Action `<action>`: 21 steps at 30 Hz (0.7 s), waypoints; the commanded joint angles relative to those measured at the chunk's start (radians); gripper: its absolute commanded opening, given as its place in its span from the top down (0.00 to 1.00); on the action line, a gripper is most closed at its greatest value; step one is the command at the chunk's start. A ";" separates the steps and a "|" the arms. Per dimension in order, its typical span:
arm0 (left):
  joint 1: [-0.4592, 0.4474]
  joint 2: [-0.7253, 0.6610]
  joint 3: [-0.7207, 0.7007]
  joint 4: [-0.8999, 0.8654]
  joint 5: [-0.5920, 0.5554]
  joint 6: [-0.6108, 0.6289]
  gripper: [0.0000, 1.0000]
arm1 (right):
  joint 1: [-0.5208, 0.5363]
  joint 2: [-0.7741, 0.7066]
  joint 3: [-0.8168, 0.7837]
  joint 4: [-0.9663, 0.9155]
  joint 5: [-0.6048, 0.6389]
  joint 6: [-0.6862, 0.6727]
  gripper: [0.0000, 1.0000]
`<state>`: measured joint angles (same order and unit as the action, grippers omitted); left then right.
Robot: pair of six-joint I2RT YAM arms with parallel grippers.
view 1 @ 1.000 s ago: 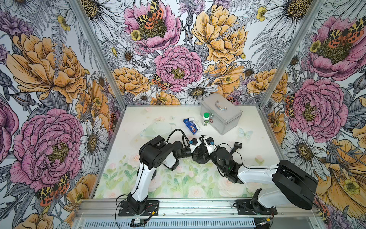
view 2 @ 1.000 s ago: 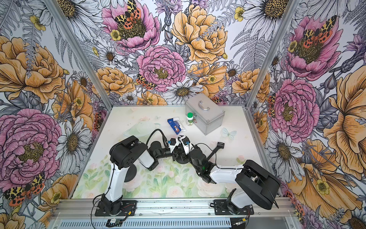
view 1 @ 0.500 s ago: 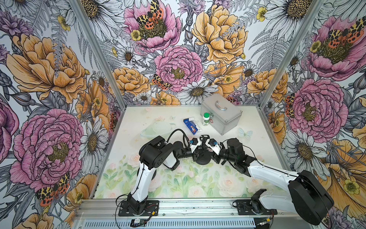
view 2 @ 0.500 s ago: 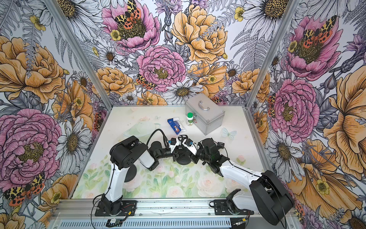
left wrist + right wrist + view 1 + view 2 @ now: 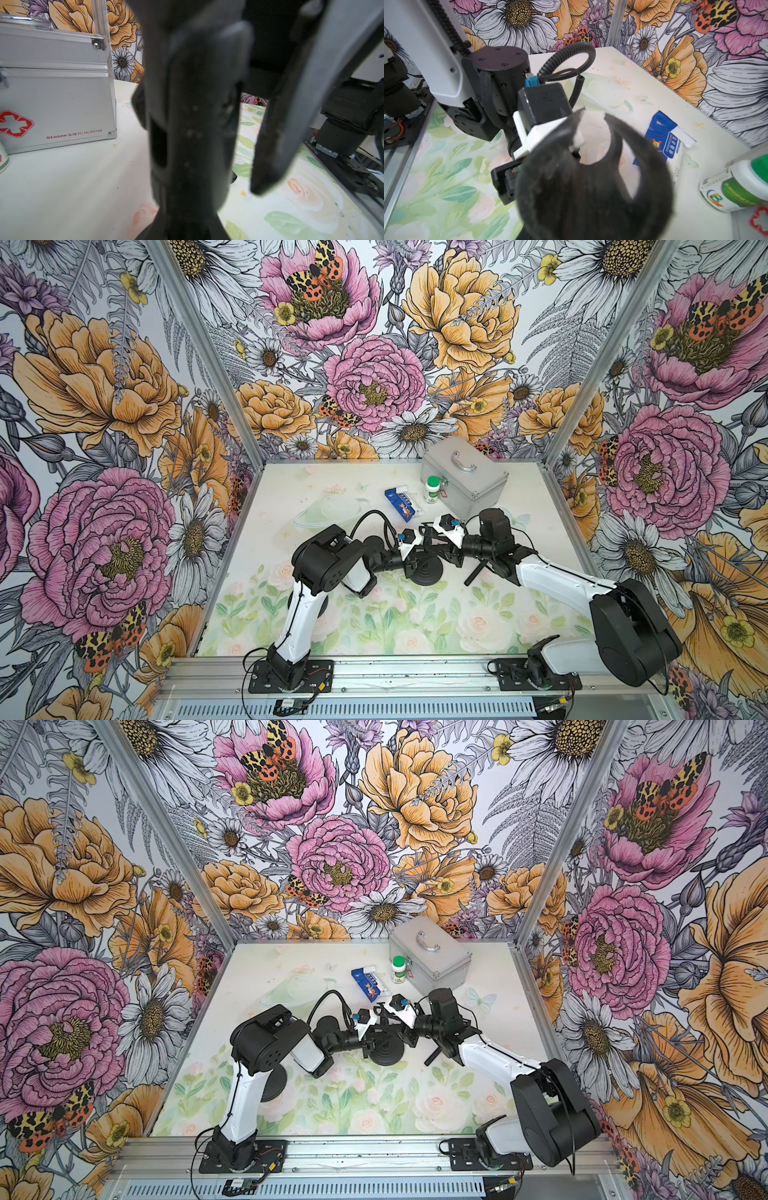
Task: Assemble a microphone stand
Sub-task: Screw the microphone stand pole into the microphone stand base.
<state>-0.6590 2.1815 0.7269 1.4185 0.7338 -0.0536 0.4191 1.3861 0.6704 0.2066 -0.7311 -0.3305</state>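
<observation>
Microphone stand (image 5: 428,572) sits on its round black base mid-table, both arms meeting over it; the left gripper (image 5: 417,554) is closed narrow at the stem, though a true pinch cannot be confirmed; the right gripper (image 5: 441,548) faces it, jaws hidden behind a black U-shaped clip (image 5: 591,182) filling the right wrist view, so their state cannot be told; behind stand a silver first-aid case (image 5: 463,477), close to the right wrist, then a blue gauze packet (image 5: 401,504) and a green-capped bottle (image 5: 432,489); the black rod (image 5: 475,573) just right of the base is the right wrist's own camera arm; since a second ago the right wrist has swung from the base's near side toward the case, the left arm unmoved; the table (image 5: 332,630) is open toward the front rail and left wall.
</observation>
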 commanded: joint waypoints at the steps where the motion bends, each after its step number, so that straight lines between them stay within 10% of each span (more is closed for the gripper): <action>1: 0.009 0.004 0.010 -0.006 -0.019 -0.005 0.81 | -0.003 0.039 0.035 0.038 -0.069 0.023 0.62; 8: 0.007 0.004 0.009 -0.006 -0.023 -0.005 0.81 | 0.001 0.121 -0.048 0.349 0.030 0.240 0.98; 16: 0.012 0.008 0.014 -0.007 -0.035 -0.017 0.81 | 0.396 0.107 -0.288 0.727 1.260 0.397 1.00; 21: 0.013 0.006 0.012 -0.006 -0.034 -0.018 0.81 | 0.527 0.240 -0.201 0.672 1.334 0.390 1.00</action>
<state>-0.6407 2.1818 0.7265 1.4139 0.7136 -0.0319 0.9005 1.5524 0.4458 0.9401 0.4183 0.0898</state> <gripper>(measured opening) 0.197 0.215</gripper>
